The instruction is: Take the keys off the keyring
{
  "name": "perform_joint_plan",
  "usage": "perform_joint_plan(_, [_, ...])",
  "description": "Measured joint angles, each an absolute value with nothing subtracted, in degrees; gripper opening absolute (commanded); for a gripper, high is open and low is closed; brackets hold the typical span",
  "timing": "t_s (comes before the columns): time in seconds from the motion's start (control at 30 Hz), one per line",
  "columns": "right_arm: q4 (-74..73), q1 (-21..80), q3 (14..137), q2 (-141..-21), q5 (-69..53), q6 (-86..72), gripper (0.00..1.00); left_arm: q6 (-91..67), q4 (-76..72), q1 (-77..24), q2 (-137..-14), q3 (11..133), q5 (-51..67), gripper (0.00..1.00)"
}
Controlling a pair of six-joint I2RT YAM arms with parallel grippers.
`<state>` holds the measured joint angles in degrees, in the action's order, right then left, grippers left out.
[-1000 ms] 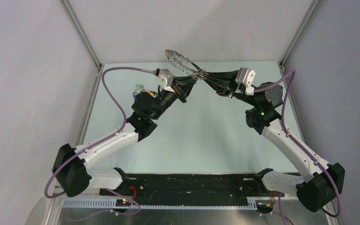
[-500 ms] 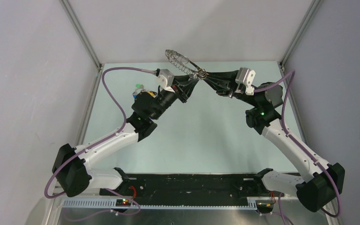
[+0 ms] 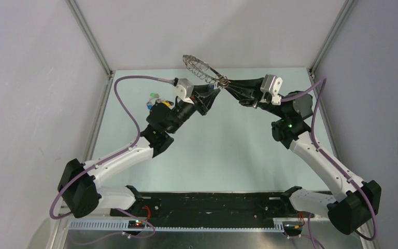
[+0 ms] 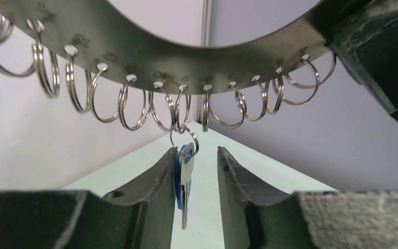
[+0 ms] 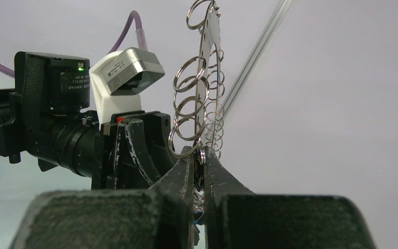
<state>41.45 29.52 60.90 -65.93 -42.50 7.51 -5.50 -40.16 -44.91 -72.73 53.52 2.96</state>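
The keyring [image 3: 202, 66] is a flat grey metal hoop fringed with several small split rings [image 4: 129, 104], held up in the air at the back. My right gripper [image 3: 227, 85] is shut on the hoop's rim, with the jaws pinched on the hoop [image 5: 207, 46] in the right wrist view [image 5: 198, 155]. One silver key with a blue head [image 4: 185, 176] hangs from a small ring under the hoop [image 4: 186, 57]. My left gripper [image 4: 197, 151] is open around this key, which rests against the left finger [image 4: 160, 176]. I see other keys on the table.
A few keys with green, blue and yellow heads lie on the mint-green table [image 3: 228, 140] beside the left arm. Grey walls and aluminium posts [image 3: 90, 36] enclose the table. The left arm's wrist camera [image 5: 127, 70] is close to the right fingers.
My left gripper has opened slightly under the hoop. The hoop and the right arm have stayed still.
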Motion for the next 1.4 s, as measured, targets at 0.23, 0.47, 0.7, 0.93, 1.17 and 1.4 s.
perform_joint_plan(0.23, [41.45,29.52,61.28,-65.93,-42.48,7.51,0.0,-5.52,-40.23,-44.91,-72.73,52.21,2.5,0.31])
perform_joint_plan(0.47, [41.39,29.52,61.36,-65.93,-42.5,7.51,0.0,-5.54,-40.21,-44.91,-72.71,51.7,1.69,0.34])
perform_joint_plan(0.7, [41.17,29.52,61.36,-65.93,-42.5,7.51,0.0,-5.54,-40.18,-44.91,-72.62,51.7,1.48,0.37])
perform_joint_plan(0.93, [40.71,29.52,61.39,-65.93,-42.5,7.51,0.0,-5.52,-40.21,-44.91,-71.64,51.42,1.45,0.26])
perform_joint_plan(1.17, [40.71,29.52,61.39,-65.93,-42.52,7.46,0.0,-5.32,-40.58,-44.91,-70.85,51.31,0.97,0.01])
perform_joint_plan(1.4, [38.87,29.52,61.41,-65.91,-41.28,7.49,0.0,-5.67,-37.28,-44.91,-70.87,52.1,-0.95,0.0])
